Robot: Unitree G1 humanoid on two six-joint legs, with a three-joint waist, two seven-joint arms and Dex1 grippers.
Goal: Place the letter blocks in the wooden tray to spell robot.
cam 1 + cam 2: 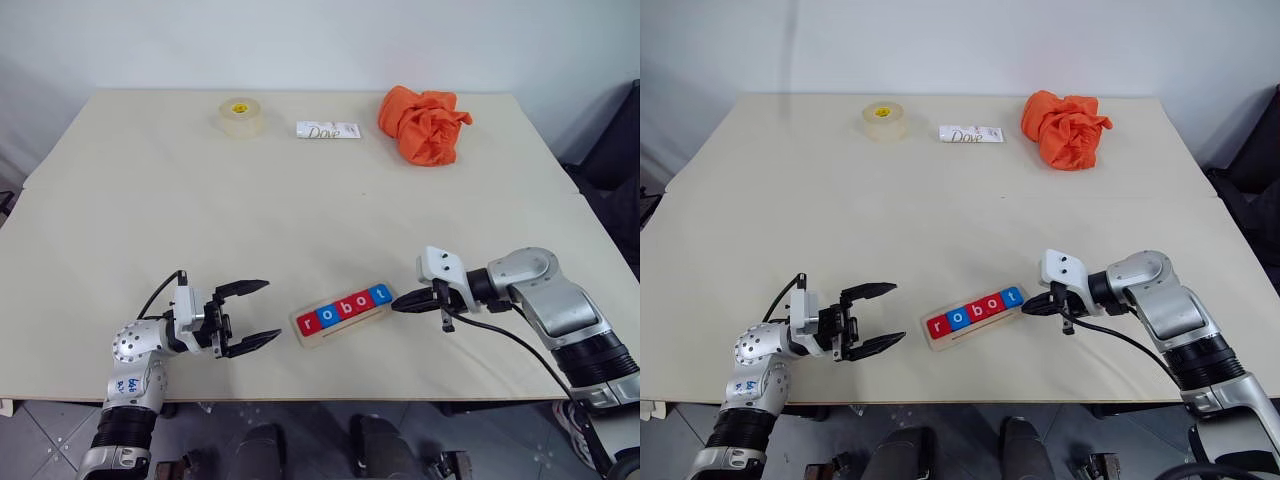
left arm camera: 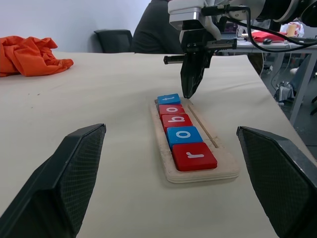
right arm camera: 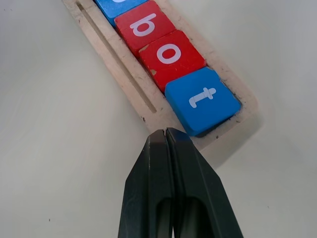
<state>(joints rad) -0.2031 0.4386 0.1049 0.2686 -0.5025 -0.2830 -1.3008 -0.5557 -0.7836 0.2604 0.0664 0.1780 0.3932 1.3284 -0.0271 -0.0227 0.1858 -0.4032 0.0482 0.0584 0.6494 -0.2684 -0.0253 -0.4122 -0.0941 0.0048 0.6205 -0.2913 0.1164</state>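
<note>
- The wooden tray (image 1: pixel 341 318) is lying near the front edge of the surface (image 1: pixel 300 200), between the two grippers.
- The letter blocks (image 1: pixel 345 308) are sitting in a row in the tray, reading r, o, b, o, t, coloured red, blue, red, red, blue.
- The right gripper (image 1: pixel 397 305) is hovering just beside the tray's t end, its fingers (image 3: pixel 171 168) pressing together with nothing between them.
- The left gripper (image 1: pixel 262 312) is resting near the r end, its fingers (image 1: pixel 244 288) spreading wide apart and gripping nothing.
- An orange cloth (image 1: pixel 424 123), a Dove packet (image 1: pixel 328 130) and a tape roll (image 1: pixel 241 116) are lying along the far edge.
</note>
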